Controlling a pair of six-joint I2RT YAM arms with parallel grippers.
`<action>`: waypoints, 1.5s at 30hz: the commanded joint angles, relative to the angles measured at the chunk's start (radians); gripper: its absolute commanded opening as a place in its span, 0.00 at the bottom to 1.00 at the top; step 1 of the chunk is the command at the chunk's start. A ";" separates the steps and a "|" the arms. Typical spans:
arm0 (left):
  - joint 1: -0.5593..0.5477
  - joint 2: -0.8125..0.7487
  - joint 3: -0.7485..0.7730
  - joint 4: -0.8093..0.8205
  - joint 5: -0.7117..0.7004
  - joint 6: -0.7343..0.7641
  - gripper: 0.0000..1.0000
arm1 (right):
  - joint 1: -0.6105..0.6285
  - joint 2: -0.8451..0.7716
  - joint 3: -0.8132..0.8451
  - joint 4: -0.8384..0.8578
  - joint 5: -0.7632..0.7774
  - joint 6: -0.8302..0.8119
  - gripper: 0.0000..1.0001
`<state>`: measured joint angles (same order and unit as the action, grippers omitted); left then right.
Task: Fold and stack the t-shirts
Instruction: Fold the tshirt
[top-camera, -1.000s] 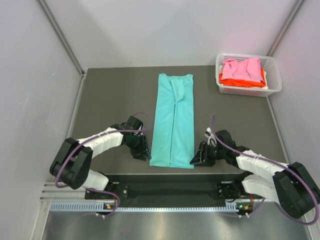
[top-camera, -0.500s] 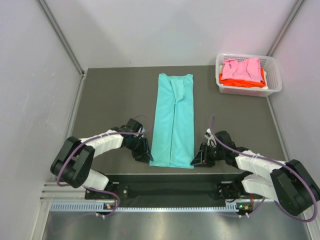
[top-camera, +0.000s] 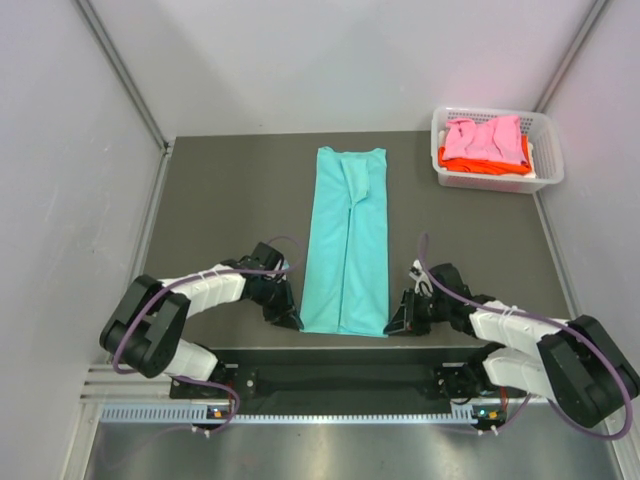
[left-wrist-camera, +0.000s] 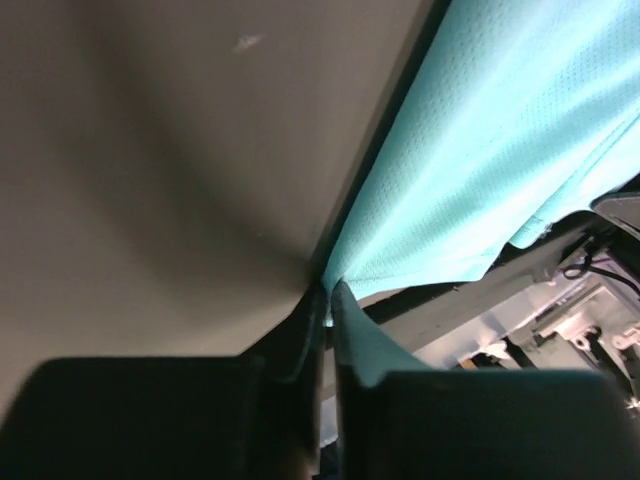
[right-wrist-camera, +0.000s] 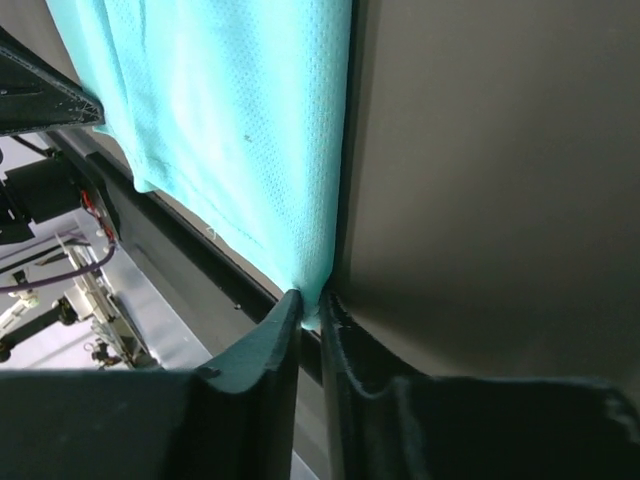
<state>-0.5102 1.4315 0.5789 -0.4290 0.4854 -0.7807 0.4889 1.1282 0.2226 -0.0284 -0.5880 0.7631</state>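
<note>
A teal t-shirt (top-camera: 347, 240), folded into a long narrow strip, lies on the dark table from near the back edge to the near edge. My left gripper (top-camera: 292, 318) is shut on its near left corner; the left wrist view shows the cloth (left-wrist-camera: 480, 170) pinched between the fingertips (left-wrist-camera: 345, 320). My right gripper (top-camera: 394, 323) is shut on the near right corner; the right wrist view shows the cloth (right-wrist-camera: 250, 130) nipped between its fingertips (right-wrist-camera: 285, 315). A pink t-shirt (top-camera: 484, 136) lies on an orange t-shirt (top-camera: 480, 160) in the basket at the back right.
A white lattice basket (top-camera: 548, 165) stands at the table's back right corner. Grey walls close in the left, the back and the right. The table's near edge and a metal rail run just below both grippers.
Both grippers have closed on the shirt's near corners and now touch them. The teal shirt itself has not moved.
</note>
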 joint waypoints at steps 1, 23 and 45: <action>0.001 0.014 -0.022 0.018 -0.065 0.017 0.06 | 0.008 0.010 0.009 0.021 -0.001 -0.013 0.12; 0.082 0.361 0.778 -0.050 -0.123 -0.035 0.00 | -0.210 0.352 0.730 -0.318 -0.024 -0.263 0.00; 0.256 0.768 1.156 0.032 0.082 -0.063 0.00 | -0.363 0.969 1.417 -0.542 -0.162 -0.383 0.00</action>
<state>-0.2516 2.1864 1.6939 -0.4625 0.5156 -0.8318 0.1398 2.0754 1.5826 -0.5476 -0.7151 0.4137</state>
